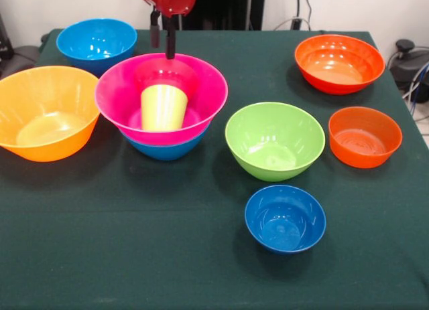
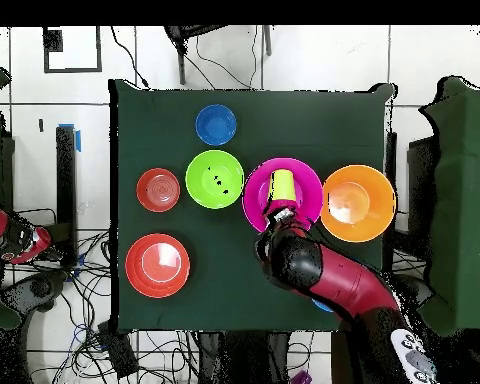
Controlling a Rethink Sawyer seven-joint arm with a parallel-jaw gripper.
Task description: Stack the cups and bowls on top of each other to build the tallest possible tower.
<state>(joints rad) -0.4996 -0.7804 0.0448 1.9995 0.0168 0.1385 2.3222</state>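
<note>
On the dark green table (image 1: 201, 270), front view: one large pink bowl (image 1: 120, 99) nested in a medium blue bowl (image 1: 166, 149), of which only the lower wall shows beneath it. Inside the pink bowl, one lime-green cup (image 1: 163, 108), lying on its side, mouth toward the far rim. Directly above the pink bowl's far rim, the gripper (image 1: 163, 37): two dark fingers (image 1: 171, 39) hanging down a narrow gap apart, holding nothing, tips just over the rim. Left of the stack and just beside it, one large orange bowl (image 1: 45, 112); behind, one blue bowl (image 1: 97, 43) near the far left corner. Right of the stack, one green bowl (image 1: 275, 140), upright, apart from its neighbours. Nearer the camera, one small blue bowl (image 1: 285, 218). At the right side, one small orange-red bowl (image 1: 364, 136), and behind it a larger red-orange bowl (image 1: 339, 63). All loose bowls stand mouth up.
</note>
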